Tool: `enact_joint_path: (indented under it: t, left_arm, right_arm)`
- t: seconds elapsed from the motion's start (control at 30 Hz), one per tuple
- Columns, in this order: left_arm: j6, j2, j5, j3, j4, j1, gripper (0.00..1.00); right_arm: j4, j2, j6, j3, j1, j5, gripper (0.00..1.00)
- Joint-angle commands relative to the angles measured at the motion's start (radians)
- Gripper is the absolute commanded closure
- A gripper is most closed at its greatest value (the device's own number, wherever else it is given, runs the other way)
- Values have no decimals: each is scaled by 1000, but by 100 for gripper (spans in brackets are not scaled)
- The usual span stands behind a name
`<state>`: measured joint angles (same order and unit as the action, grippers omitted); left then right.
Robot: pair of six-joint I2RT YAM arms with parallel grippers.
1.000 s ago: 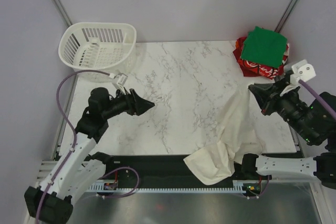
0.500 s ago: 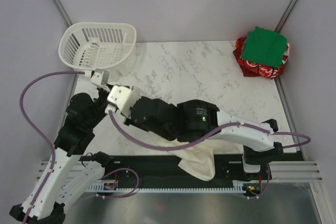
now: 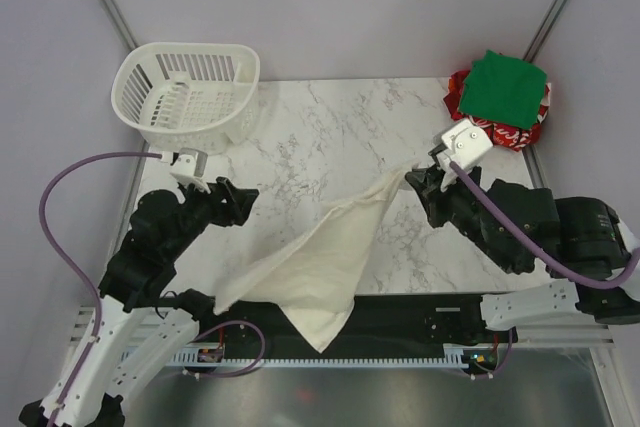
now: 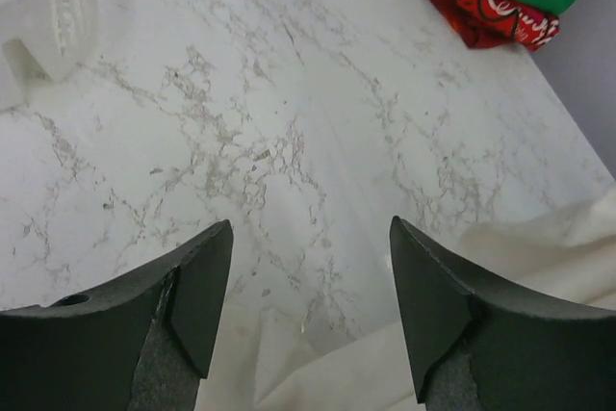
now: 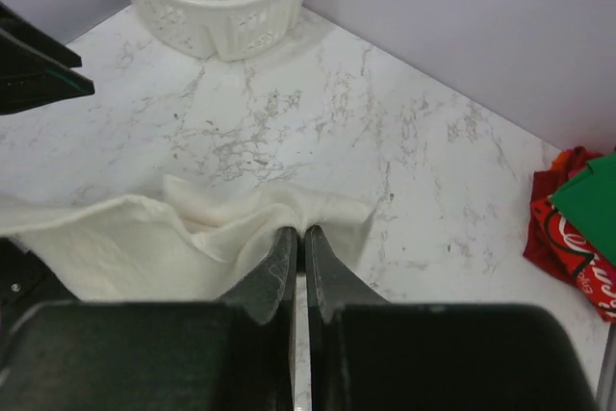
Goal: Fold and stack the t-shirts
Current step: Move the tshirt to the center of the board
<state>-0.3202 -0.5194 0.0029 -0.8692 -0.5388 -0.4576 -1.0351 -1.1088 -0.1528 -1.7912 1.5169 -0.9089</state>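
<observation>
Right jaws: pinched tight on the edge of the cream shirt (image 3: 320, 267).
Left jaws: stood wide apart, held nothing, shirt lay near.

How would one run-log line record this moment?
left gripper: open, empty | right gripper: shut on cream t-shirt | cream t-shirt: unfolded | green t-shirt: folded, on red t-shirt

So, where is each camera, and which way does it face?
Top external: high behind the robot, looking down on the table; left arm, right arm show.
Left wrist: on the left arm, facing the far-right red t-shirt; open left hand shows.
Right wrist: on the right arm, facing the basket; right hand shut on the cream t-shirt.
Both wrist views show basket and cream t-shirt.
</observation>
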Motion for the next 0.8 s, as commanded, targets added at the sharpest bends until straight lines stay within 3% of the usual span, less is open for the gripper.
enact_joint_path:
  t: [0.0,0.23,0.33,0.4,0.43,0.53,0.63,0.77]
  left_arm:
    - [-16,-54,23,24,-15,-1,27]
    - [-49,-44,112,47,-18,-1,28]
    - [-62,-39,296,81,-26,-1,28]
    - [-89,-31,345,110,-44,-3,21]
    - [-105,-25,364,134,-56,-4,11]
    - [-135,25,330,170,-84,-36,4]
    - [-154,4,248,148,-119,-96,3]
    - [-189,-192,99,125,-125,-160,4]
  right_arm:
    - [-3,-28,-123,166,-12,-29,100]
    - [145,-157,-232,538,-113,114,100]
    - [220,-128,-225,631,-217,217,100]
    - [242,-97,-212,667,-288,255,100]
    - [241,-86,-203,673,-309,254,100]
    - [236,-59,-179,694,-429,280,100]
    - [242,-88,-131,697,-621,381,100]
    - [293,-160,-99,679,-846,511,100]
